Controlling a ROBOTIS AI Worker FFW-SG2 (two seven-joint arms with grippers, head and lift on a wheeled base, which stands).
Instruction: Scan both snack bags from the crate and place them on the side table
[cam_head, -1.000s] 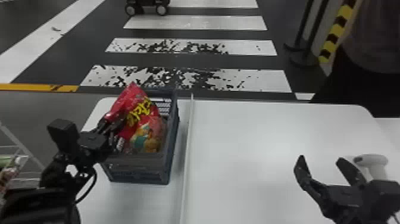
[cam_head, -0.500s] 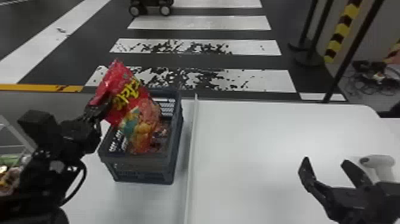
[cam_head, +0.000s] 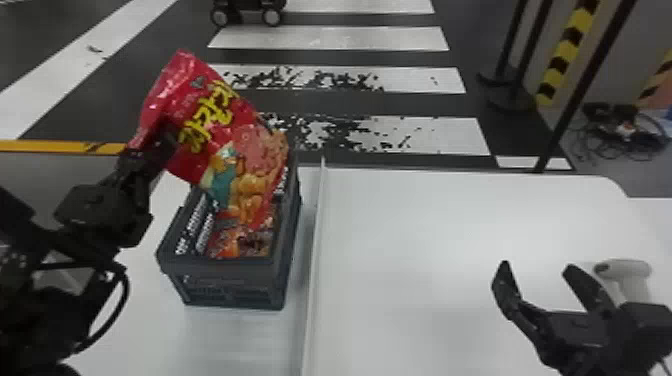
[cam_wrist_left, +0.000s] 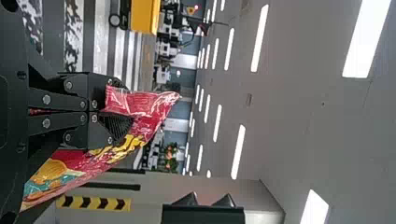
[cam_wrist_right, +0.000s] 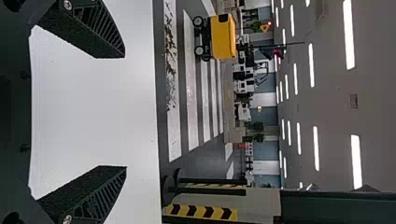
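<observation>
With my left gripper (cam_head: 166, 142) I pinch the red snack bag (cam_head: 237, 131) near one edge, fingers closed tight on its film. The bag hangs aslant over the dark crate (cam_head: 225, 282) — a second snack bag (cam_head: 243, 244) lies inside. My right gripper (cam_head: 537, 269) is empty, fingers spread wide over the white table (cam_head: 425, 225) — near the scanner (cam_head: 635, 272).

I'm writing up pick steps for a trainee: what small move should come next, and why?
Probably lift the red snack bag slightly higher with the left gripper: its fingers are shut on the bag, whose lower end appears to hang low over the crate.
</observation>
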